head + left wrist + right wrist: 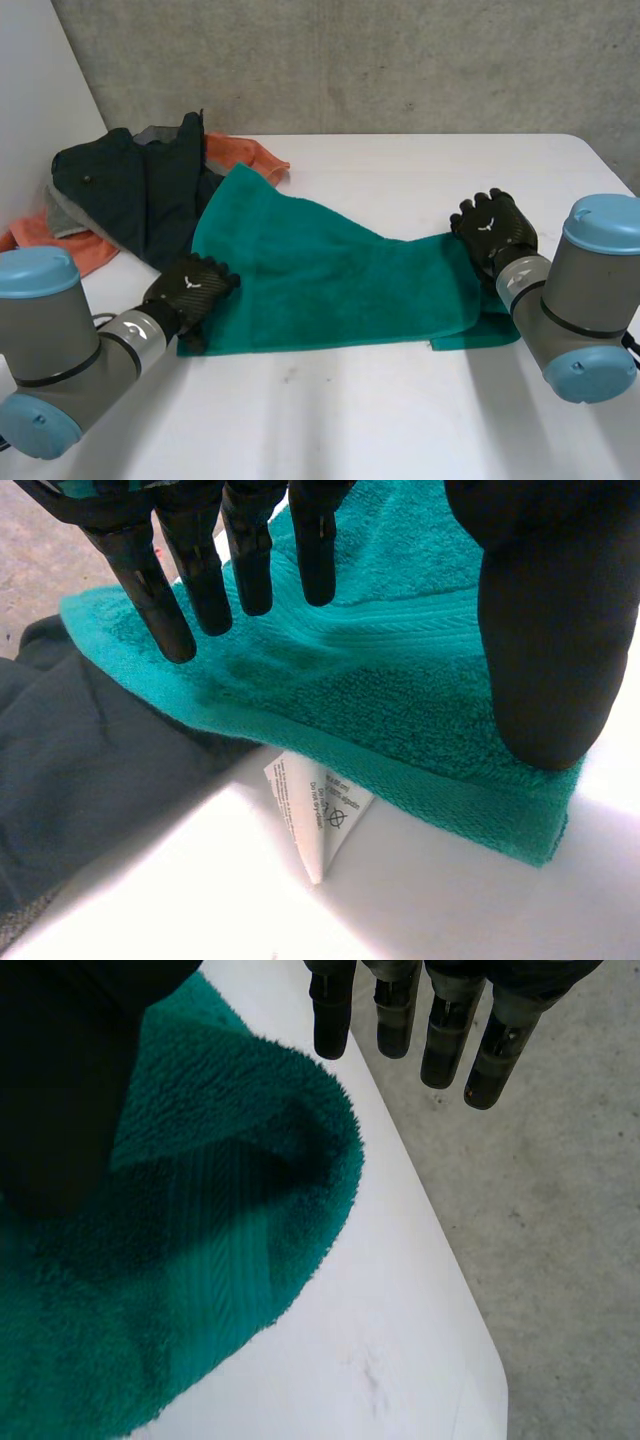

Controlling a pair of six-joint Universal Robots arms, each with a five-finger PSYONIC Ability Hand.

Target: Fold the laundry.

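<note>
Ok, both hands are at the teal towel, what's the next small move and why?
Probably close both hands on the teal terry towel. The left hand is over its near corner by the white care label, fingers straight; the right hand is at the opposite end, fingers straight past the rumpled edge. Neither seems to grip yet, and folding needs both ends held.

A white fabric care label [312,815] sticks out from under the hemmed edge of the teal terry towel [400,670]. It carries several lines of tiny dark print, too small to read. Beside them are laundry signs, one of them a circle with a cross through it. In the head view a small white V-shaped mark stands on the back of the black left hand [190,285], and a like one on the black right hand [492,230].
</note>
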